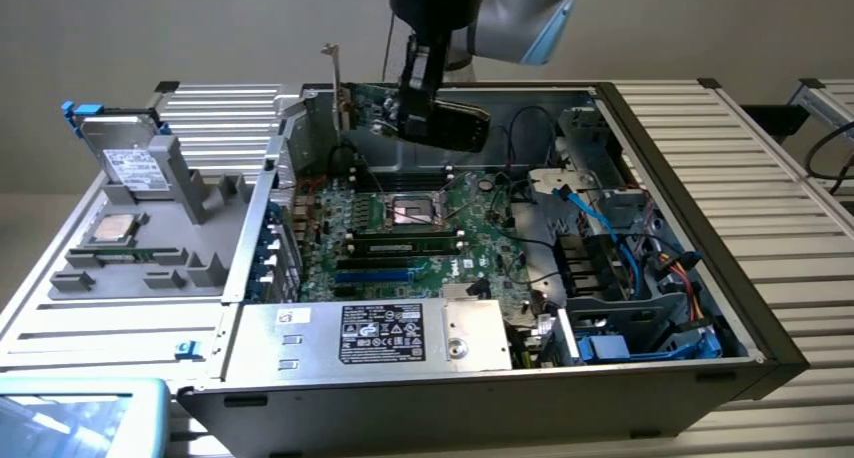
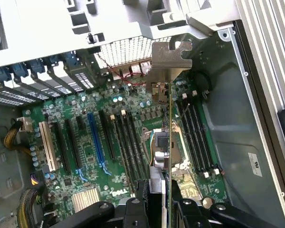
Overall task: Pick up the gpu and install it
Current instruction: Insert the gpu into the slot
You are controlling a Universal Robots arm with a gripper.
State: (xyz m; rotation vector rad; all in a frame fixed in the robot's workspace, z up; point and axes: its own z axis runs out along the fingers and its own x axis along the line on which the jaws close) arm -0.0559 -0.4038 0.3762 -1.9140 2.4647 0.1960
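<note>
**Q:** Nearest first: what have you got?

**A:** Your end effector [image 2: 164, 205] is pinching the gpu [image 2: 169, 118], one jaw on each face. The card runs edge-on away from the wrist, with its metal bracket [image 2: 168, 64] at the far end.

**Q:** And where does that put the gpu?

**A:** In the air, inside the open computer case [image 1: 747, 318] and above the motherboard [image 2: 147, 107]. It is not seated in anything. The blue slot [image 2: 96, 140] lies off to one side of it, well apart.

**Q:** How will it handle?

**A:** My judgement: light for its bulk and stiff, so don't expect any flex. It is fragile, though. The green board is thin, with small parts on it and bare contacts along one edge. The black cooler's flat sides look like the safest place to grip. Keep off the contact edge. The bracket is thin sheet and could bend or slip.

**Q:** Anything farther out?

**A:** Beyond the case, at the exterior view's left, a grey tray [image 1: 147, 268] sits on the slatted tabletop [image 1: 747, 128] with a silver drive box [image 1: 134, 168] on it.
</note>
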